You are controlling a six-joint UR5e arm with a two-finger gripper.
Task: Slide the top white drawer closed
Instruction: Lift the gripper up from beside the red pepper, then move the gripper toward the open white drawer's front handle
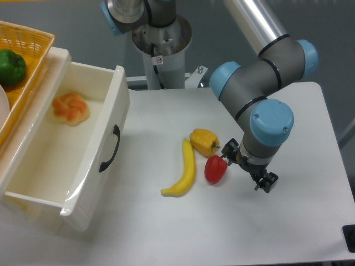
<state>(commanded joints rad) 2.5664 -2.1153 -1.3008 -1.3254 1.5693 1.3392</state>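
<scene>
The top white drawer (95,188) stands pulled far out at the left, its black handle (109,148) facing the table. An orange bread-like item (70,108) lies at the back of it. My gripper (248,166) hangs high over the table at centre right, well away from the drawer. It points down, mostly hidden under the blue wrist. Its black fingers (267,182) stick out on both sides, so it looks open with nothing held. A red pepper (216,169) sits just left of it.
A yellow pepper (204,141) and a banana (184,170) lie on the white table (166,233) between gripper and drawer. A wicker basket (30,39) with a green pepper (11,66) sits on the cabinet top at upper left. The arm's base (161,41) stands at the back.
</scene>
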